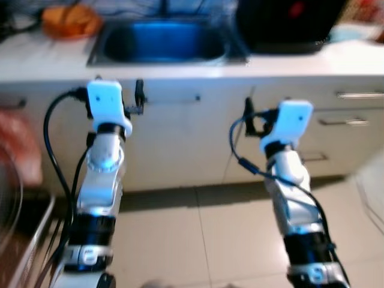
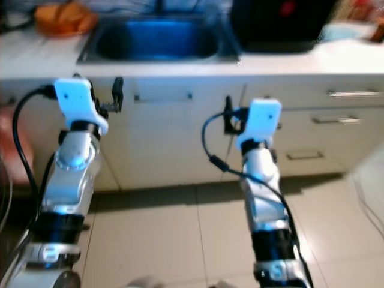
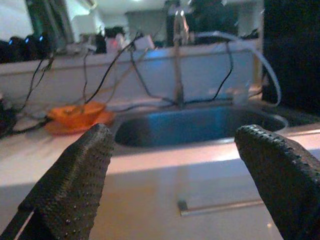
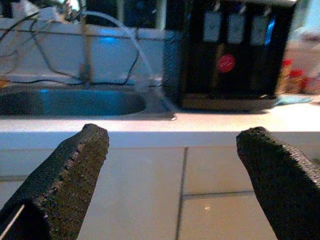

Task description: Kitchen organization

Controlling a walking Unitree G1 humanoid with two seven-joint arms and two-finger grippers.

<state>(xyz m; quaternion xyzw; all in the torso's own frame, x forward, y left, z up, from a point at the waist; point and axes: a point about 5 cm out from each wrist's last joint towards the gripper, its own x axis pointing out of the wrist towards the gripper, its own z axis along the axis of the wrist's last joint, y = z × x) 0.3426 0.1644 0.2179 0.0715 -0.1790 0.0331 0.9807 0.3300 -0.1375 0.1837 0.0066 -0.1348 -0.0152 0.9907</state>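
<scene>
Both arms are raised in front of a white kitchen counter (image 1: 180,69). My left gripper (image 1: 139,96) is open and empty, held just short of the cabinet front below a steel sink (image 1: 162,42). My right gripper (image 1: 248,117) is also open and empty, near the cabinet front right of the sink. An orange object (image 1: 69,21) lies on the counter left of the sink, and the left wrist view shows it as an orange dish (image 3: 77,115). A black appliance (image 4: 230,55) with a red dot stands right of the sink.
A faucet (image 3: 178,65) and loose cables rise behind the sink. Drawers with metal handles (image 1: 359,95) fill the cabinet at right. A bar handle (image 1: 174,99) sits under the sink. The floor (image 1: 198,228) is beige tile. A blurred reddish shape (image 1: 18,150) and a round wire guard (image 1: 30,246) are at left.
</scene>
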